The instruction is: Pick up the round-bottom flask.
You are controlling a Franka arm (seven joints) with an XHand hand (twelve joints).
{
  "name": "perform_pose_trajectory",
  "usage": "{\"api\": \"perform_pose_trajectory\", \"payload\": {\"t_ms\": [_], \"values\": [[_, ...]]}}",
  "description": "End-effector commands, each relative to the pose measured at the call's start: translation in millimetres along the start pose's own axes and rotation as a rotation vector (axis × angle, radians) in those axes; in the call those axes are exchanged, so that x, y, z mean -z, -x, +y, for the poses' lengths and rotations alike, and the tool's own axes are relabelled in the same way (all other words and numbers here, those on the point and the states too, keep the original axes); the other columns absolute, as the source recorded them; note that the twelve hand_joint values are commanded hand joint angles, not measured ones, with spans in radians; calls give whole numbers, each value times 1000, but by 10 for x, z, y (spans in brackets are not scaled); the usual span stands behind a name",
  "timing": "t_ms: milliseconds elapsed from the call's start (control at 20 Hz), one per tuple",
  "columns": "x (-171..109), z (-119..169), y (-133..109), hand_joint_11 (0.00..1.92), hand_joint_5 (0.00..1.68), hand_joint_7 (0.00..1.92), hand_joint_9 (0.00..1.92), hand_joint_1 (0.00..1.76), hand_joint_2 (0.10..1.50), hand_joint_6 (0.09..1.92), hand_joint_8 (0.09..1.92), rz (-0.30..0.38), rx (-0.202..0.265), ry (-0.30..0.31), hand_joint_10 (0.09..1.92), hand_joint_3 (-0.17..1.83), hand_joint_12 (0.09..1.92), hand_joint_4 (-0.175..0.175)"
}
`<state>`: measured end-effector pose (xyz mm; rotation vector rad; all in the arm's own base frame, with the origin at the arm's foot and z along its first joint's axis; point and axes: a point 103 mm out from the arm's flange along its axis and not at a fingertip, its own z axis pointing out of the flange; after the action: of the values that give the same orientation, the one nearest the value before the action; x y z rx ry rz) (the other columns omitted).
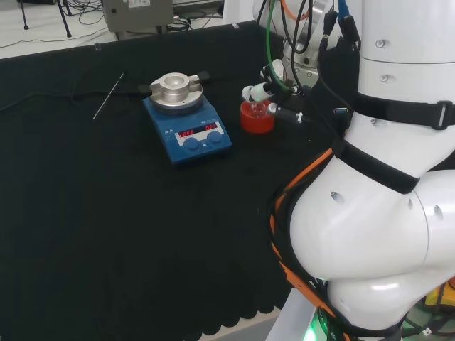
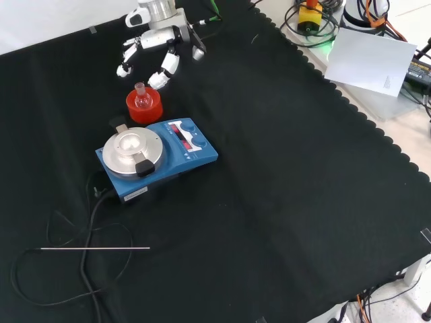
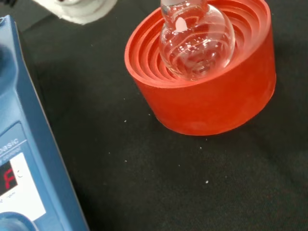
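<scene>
robot hand [image 2: 156,42] hovers with fingers spread by the clear glass round-bottom flask [image 2: 141,98], which the red ribbed ring stand [image 2: 145,111] keeps upright.

A laboratory bench, black cloth [image 2: 283,202] over the table, blue magnetic stirrer hotplate [image 2: 158,158] with lit red digits, clear round-bottom flask [image 2: 141,98] on a red ribbed stand [image 2: 145,110] just beside the hotplate, cables beyond the cloth's edge

"What did your arm look like?"

"My arm [image 1: 384,213] was bulky glossy white links with small round screw holes, black bands at the joints, orange and green cables alongside."

"And the hand?"

"My hand [image 2: 158,50] had white fingers with black segments under a silver wrist cylinder."
</scene>
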<state>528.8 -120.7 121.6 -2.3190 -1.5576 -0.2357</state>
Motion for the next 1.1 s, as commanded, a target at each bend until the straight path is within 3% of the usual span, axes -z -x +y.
{"api": "perform_pose_trajectory", "payload": {"t_ms": [50, 1100], "values": [[-106, -1, 7, 33, 627, 346, 458, 787, 688, 89, 671, 2, -8, 12, 682, 538, 1353, -53], [-247, 136, 120, 62, 714, 399, 501, 822, 673, 213, 667, 16, -22, 9, 663, 563, 1343, -53]]}}
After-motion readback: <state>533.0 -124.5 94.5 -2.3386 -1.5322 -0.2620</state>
